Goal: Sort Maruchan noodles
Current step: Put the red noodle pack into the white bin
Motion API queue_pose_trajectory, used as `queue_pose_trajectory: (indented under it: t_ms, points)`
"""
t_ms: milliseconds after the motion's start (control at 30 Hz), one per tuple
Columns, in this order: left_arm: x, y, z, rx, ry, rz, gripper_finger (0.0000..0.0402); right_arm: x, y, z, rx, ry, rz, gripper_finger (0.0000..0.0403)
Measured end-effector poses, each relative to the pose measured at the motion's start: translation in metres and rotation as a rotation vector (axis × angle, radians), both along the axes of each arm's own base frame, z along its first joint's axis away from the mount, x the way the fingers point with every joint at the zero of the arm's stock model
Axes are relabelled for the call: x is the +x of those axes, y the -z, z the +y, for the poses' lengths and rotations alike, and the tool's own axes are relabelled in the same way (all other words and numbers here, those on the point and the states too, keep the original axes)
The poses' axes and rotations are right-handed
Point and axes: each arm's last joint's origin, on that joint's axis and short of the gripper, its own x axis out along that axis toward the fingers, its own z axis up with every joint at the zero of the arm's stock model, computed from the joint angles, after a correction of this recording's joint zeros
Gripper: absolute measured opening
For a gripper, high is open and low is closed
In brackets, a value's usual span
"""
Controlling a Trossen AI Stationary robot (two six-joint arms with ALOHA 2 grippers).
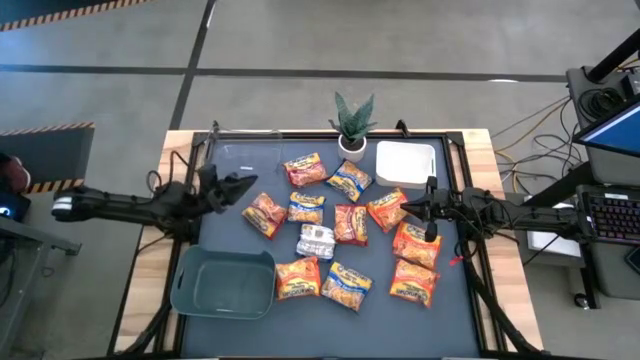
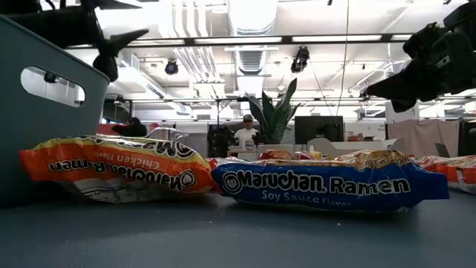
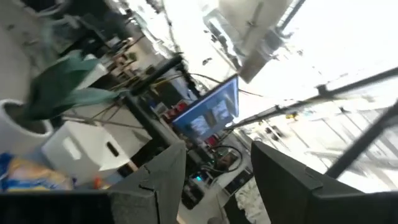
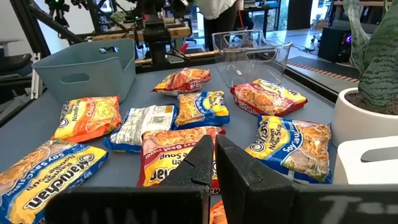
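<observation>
The noodle packets (image 1: 345,235) all lie loose mid-table, none in your grey bin (image 1: 190,290), clear bin (image 1: 250,160) or white bin (image 1: 405,165). Sorting looks unstarted: left gripper (image 1: 250,188) spread and empty, right gripper (image 1: 403,207) pressed together, empty.

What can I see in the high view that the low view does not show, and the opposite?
Only the high view shows the clear bin, the silvery packet and both arms whole, with the left gripper open and the right gripper shut. Only the low view shows the room behind, with a person, and the packets' printed flavours. Both show the teal bin, the plant and ramen packets.
</observation>
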Motion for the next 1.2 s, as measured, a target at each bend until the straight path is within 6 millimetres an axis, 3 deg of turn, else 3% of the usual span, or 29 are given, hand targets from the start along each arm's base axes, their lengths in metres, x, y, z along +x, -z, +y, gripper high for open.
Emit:
queue_pose_trajectory:
  t_ms: [300,500,733,967,1200]
  points:
    - [0.027,0.003,-0.012,0.052,0.074,0.040,0.0166,0.000,0.000,0.000,0.000,0.000,0.000,0.0009]
    - [0.055,-0.010,-0.018,0.171,0.180,0.085,0.0166,0.000,0.000,0.000,-0.001,0.000,0.000,0.0009]
    - [0.096,-0.033,-0.019,0.180,0.170,0.110,0.0166,0.000,0.000,0.000,0.000,0.000,0.000,0.0009]
    - [0.134,-0.037,-0.020,0.378,0.192,0.372,0.0166,0.000,0.000,0.000,-0.002,0.000,0.000,0.0009]
    - [0.143,-0.028,-0.021,0.512,0.256,0.657,0.0166,0.000,0.000,0.000,0.039,0.006,-0.006,0.0009]
